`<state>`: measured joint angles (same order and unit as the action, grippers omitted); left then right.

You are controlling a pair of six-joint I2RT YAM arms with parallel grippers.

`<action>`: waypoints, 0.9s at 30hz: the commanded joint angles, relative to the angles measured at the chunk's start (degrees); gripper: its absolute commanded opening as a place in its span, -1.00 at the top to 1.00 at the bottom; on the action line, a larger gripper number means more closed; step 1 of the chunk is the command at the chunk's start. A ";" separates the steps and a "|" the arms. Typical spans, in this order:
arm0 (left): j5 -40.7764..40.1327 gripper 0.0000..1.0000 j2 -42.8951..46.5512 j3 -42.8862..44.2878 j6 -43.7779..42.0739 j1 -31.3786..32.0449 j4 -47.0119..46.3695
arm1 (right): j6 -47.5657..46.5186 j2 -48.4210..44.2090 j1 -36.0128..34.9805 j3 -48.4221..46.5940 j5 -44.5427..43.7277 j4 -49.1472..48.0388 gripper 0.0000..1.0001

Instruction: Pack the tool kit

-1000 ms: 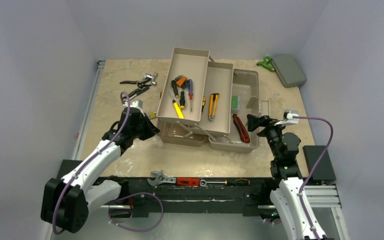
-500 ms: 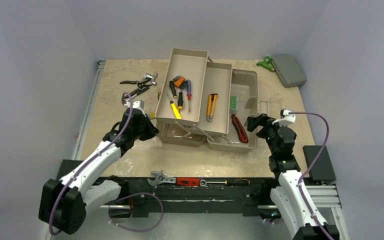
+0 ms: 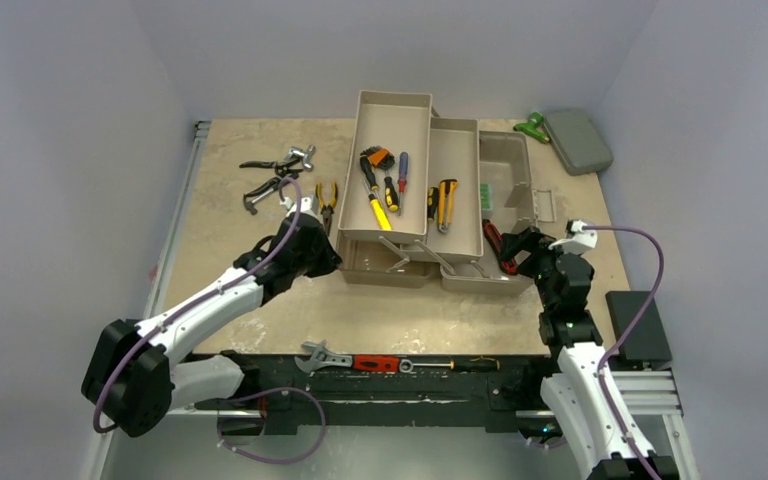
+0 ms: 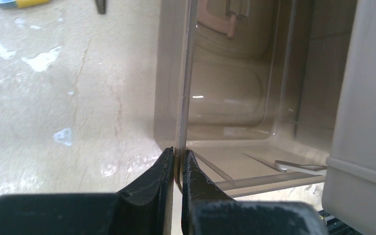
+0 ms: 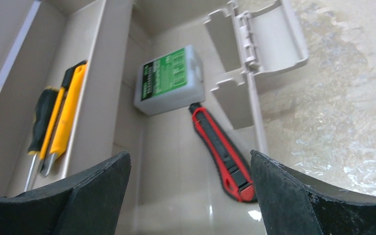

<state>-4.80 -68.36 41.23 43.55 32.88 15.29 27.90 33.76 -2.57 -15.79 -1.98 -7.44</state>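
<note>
The beige toolbox [image 3: 505, 160] stands open mid-table with its trays folded out. Screwdrivers [image 3: 385, 185] lie in the left tray and a yellow utility knife [image 3: 445, 200] in the middle one. My left gripper [image 3: 328, 258] is at the box's near left corner. In the left wrist view it [image 4: 177, 152] is shut on the thin edge of the smoky translucent lid [image 4: 186, 73]. My right gripper [image 3: 513, 243] hangs open over the near end of the right compartment. Below its jaws [image 5: 191, 154] lie a red utility knife [image 5: 220, 149] and a green-labelled case [image 5: 169, 81].
Yellow-handled pliers [image 3: 325, 195] and black pliers [image 3: 270, 170] lie on the table left of the box. A flat grey case [image 3: 577, 140] and a green clip [image 3: 532, 126] sit at the back right. A wrench [image 3: 322, 355] and a red tool [image 3: 370, 363] rest on the black front rail.
The toolbox has slid right and turned a little, with my left gripper following it while holding the lid edge. The right gripper stays open, now over the box's near right end.
</note>
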 commanded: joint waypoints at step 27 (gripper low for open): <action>-12.15 1.00 12.25 0.57 -6.14 -0.13 11.50 | 6.04 5.88 -0.09 -15.39 -8.19 32.85 -0.44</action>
<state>-12.49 -58.94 38.79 40.84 33.08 25.28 31.48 39.00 -2.61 -31.51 -4.86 25.17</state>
